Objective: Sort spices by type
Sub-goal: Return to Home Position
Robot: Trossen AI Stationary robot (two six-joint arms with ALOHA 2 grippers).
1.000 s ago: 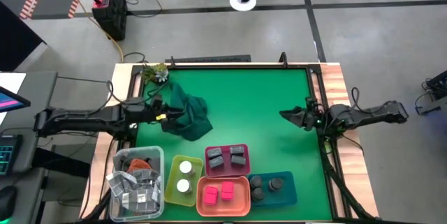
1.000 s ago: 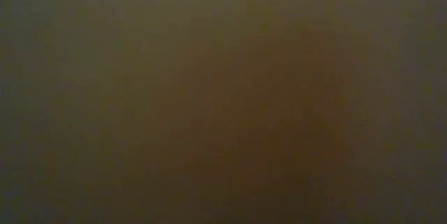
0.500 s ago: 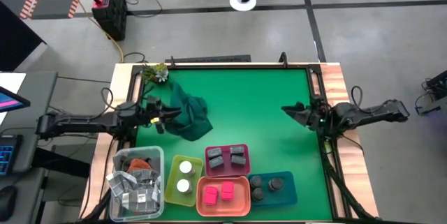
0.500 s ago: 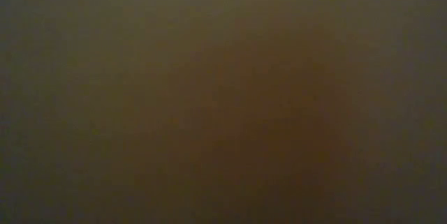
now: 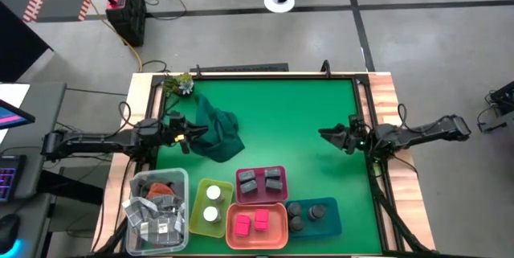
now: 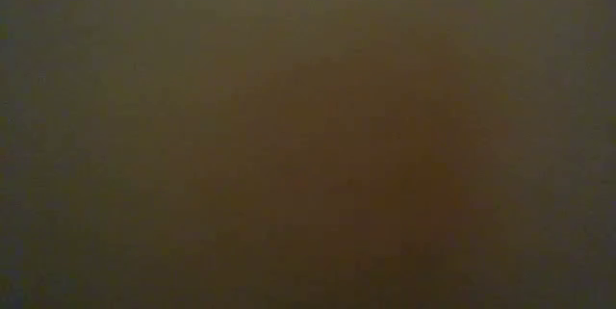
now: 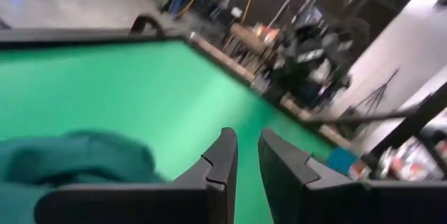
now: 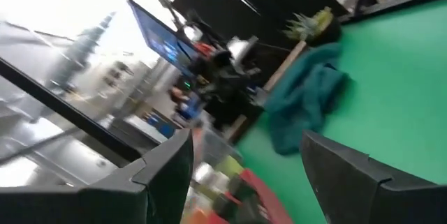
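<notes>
our left pincer [image 5: 186,136] hovers nearly closed, empty, at the cloth [image 5: 215,132]; our right pincer [image 5: 327,135] gapes released. the spices [image 5: 262,183] sit sorted in trays [image 5: 277,227] at the surface's [image 5: 289,121] near edge.

So on the worktop [image 5: 305,121], four trays sit in a cluster at the near edge. Two white-lidded jars [image 5: 213,203] are in the leftmost tray, four grey boxes [image 5: 262,181] in the one behind the middle, two blocks [image 5: 251,223] in the front middle one, and the round jars [image 5: 305,216] in the rightmost. A bin [image 5: 157,210] sits left of them all. The cloth [image 5: 215,131] lies back-left, with a small plant [image 5: 181,84] at the far left corner.
</notes>
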